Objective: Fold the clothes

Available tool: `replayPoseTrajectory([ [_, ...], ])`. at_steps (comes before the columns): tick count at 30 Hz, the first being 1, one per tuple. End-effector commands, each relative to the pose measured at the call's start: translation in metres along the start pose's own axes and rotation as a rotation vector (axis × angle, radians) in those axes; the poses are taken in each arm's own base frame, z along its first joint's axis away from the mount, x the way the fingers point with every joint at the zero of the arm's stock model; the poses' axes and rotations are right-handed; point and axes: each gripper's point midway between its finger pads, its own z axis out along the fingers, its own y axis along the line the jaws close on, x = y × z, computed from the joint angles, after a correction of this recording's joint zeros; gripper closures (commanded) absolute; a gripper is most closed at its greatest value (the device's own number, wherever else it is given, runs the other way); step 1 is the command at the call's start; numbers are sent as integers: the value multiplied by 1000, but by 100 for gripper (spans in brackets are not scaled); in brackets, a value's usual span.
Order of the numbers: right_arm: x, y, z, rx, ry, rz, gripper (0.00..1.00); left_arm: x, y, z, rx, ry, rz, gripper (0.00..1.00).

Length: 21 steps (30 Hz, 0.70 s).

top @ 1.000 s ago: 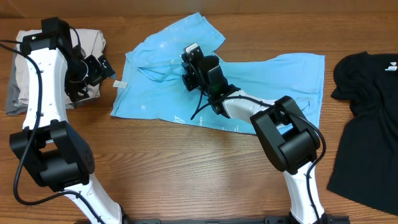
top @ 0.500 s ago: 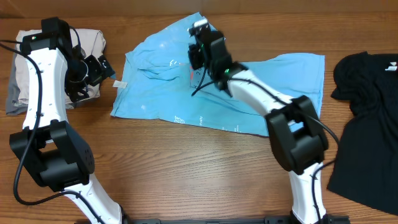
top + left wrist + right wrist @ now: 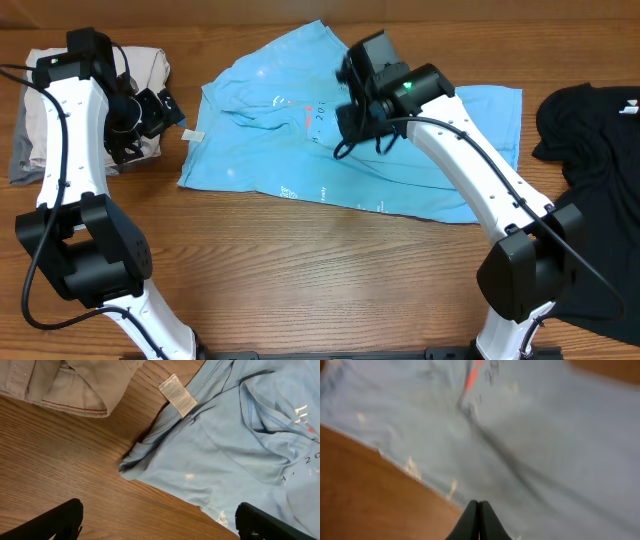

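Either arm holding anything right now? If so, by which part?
Nothing is held. The right gripper has its fingers shut on nothing above the light blue T-shirt; the left gripper hangs wide open beside it.

The light blue T-shirt (image 3: 250,140) lies rumpled at the far middle of the wooden table (image 3: 300,270), with the right gripper (image 3: 345,128) over it, just right of the chest lettering. Folded beige clothes (image 3: 40,110) sit far left by the left gripper (image 3: 165,112). A black garment (image 3: 590,200) lies right.

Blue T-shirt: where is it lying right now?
In the overhead view the blue T-shirt lies spread at the far middle of the table, between the beige clothes pile on the left and the black shirt on the right.
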Motion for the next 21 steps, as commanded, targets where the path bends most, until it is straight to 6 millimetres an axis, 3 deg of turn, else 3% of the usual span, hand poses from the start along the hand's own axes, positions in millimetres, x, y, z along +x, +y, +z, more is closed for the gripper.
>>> replayPoseTrajectory([
  [1,32,0,11,-11,119,95,96,-2,-9,-16,26,-42,25,0],
  [4,58,-8,29,8,196,121,96,-2,-9,-16,25,-42,25,0],
  [10,85,-9,71,-35,222,142,96,-2,-9,-16,25,-42,25,0],
  [21,87,-26,97,27,162,128,95,-2,-9,-16,25,-42,25,0],
])
